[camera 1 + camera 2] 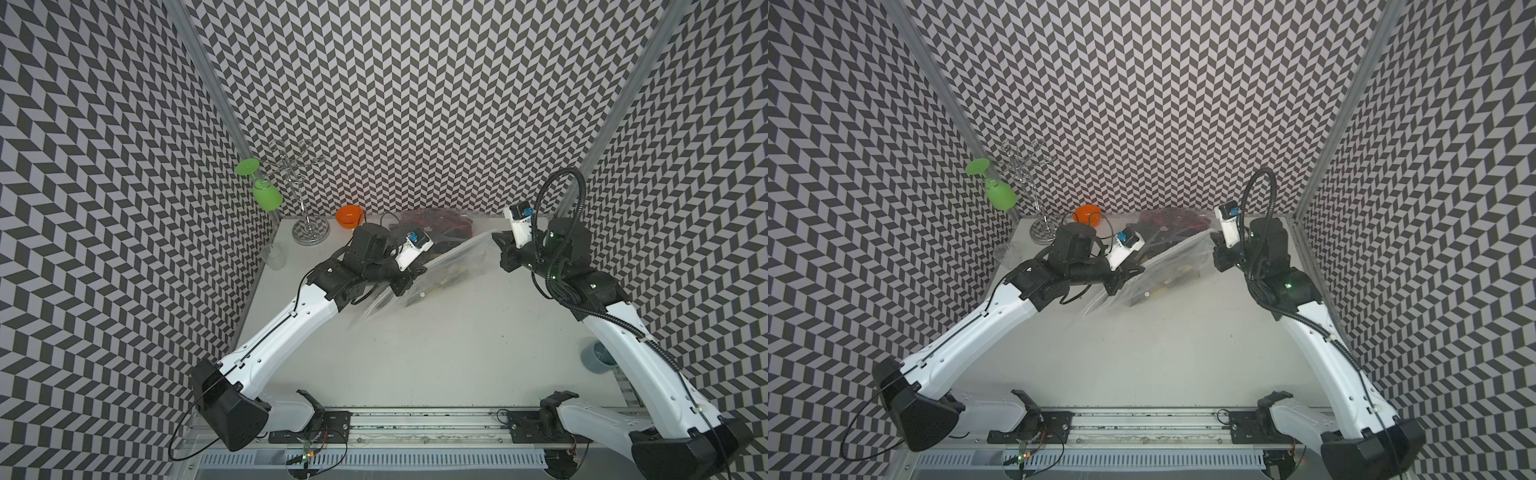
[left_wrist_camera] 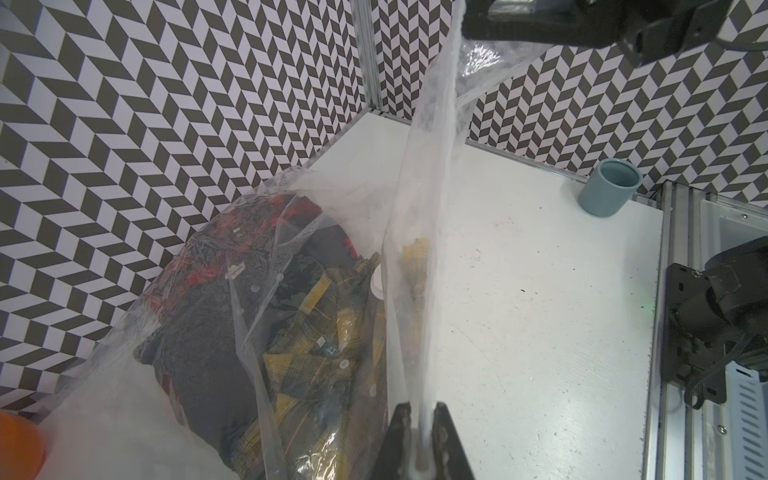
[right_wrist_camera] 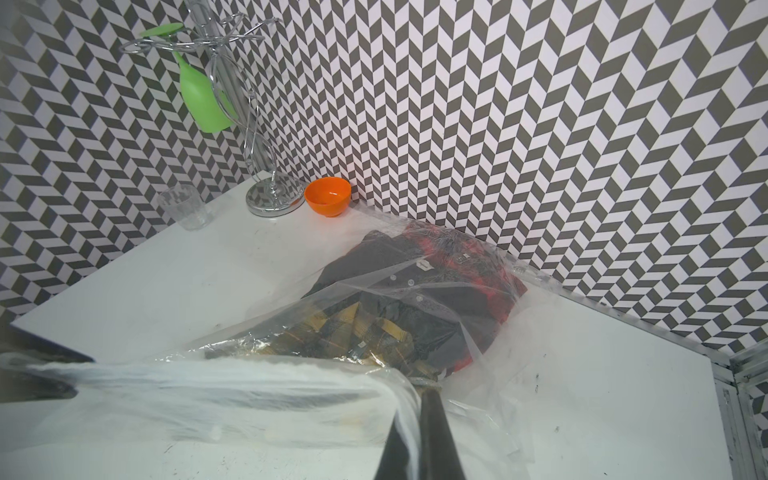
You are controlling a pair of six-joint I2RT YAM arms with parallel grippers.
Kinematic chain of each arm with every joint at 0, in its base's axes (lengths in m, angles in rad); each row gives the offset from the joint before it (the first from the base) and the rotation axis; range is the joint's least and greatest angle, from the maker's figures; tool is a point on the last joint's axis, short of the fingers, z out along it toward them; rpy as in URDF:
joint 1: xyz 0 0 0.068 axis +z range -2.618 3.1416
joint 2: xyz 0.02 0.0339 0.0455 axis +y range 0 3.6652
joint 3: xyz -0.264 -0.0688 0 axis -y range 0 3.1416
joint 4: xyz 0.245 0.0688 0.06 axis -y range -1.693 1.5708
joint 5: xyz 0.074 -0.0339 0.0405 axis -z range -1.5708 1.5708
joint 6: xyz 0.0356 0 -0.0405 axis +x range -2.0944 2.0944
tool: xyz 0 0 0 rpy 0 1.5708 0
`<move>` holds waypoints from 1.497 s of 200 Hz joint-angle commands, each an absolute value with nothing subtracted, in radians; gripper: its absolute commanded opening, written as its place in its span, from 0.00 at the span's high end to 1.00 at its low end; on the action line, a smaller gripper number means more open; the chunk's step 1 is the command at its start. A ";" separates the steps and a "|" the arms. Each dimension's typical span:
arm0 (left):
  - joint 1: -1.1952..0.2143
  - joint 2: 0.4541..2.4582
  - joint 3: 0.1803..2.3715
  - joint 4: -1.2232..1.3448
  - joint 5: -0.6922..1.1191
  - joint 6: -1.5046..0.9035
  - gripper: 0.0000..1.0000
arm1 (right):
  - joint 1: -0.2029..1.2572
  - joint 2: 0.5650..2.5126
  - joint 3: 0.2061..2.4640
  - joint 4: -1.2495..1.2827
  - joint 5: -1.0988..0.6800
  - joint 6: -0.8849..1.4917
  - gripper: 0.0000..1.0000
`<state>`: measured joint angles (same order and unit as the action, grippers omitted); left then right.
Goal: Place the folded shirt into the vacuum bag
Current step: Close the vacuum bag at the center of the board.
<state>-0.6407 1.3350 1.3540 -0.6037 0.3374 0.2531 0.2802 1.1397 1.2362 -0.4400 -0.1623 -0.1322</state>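
The left pincer and right pincer each clamped on the mouth rim of the bag, holding it lifted and taut between them, probably so the shirt, already inside at the far edge of the surface, slid deeper.

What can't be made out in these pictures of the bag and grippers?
Left gripper: its jaws run off the left wrist view's edge.
Right gripper: in the right wrist view, blurred vacuum bag film veils one side of its jaws.
Zip slider: lost in crumpled film, every view.
Yellow plaid shirt: only slivers in a top view, behind glare.
Grey cup: right arm half hides it in a top view.
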 commanded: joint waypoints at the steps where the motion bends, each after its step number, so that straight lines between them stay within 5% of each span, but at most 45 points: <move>1: -0.597 1.288 1.303 -0.841 0.251 0.242 0.94 | 0.149 1.145 1.312 -0.202 0.130 -0.076 1.00; 299: -0.655 1.229 1.255 -0.995 0.267 0.144 0.94 | -0.090 1.364 1.512 -0.061 0.164 0.001 1.00</move>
<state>-0.6640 1.2736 1.2999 -0.6678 0.3107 0.1452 0.0391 1.3514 1.4284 -0.4030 -0.1772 -0.0303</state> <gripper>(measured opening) 0.108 0.047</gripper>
